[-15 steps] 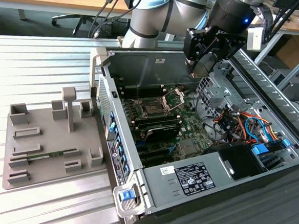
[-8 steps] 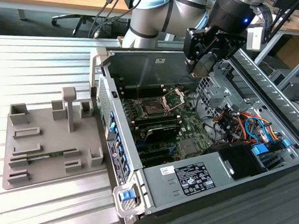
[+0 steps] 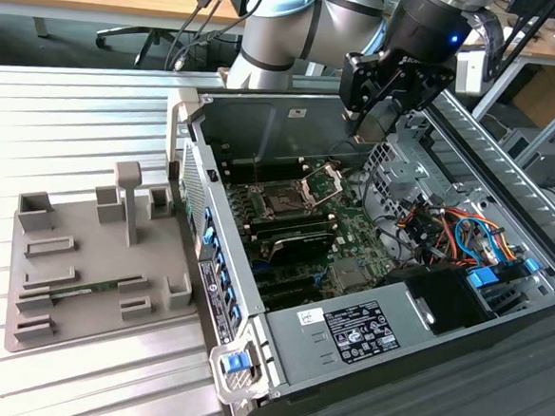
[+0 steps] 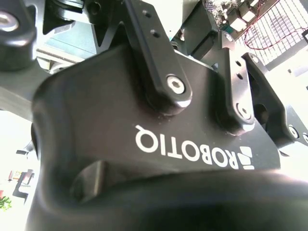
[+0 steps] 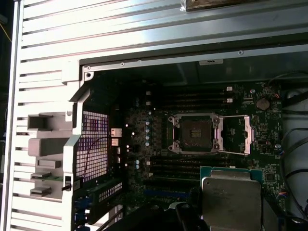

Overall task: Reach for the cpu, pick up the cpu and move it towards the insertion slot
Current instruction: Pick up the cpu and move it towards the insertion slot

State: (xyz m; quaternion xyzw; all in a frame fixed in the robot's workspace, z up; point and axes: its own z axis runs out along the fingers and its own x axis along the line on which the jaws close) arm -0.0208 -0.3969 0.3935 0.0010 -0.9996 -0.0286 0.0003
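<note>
Open computer case [image 3: 385, 301] is laid on its side on the slatted table [image 3: 75, 108], at the exterior view's right. Tray [image 3: 93, 262] is set just beside the case, at that view's left, with a memory stick [image 3: 81, 292] seated in one of its holders. Insertion slot [image 3: 286, 201] is located on the motherboard inside the case, frame swung open beside it. Gripper [image 3: 373, 129] is positioned above the case's far side, well apart from the tray. In the first wrist view the cpu [image 5: 231, 197] is seen near the insertion slot [image 5: 195, 132], not over it.
</note>
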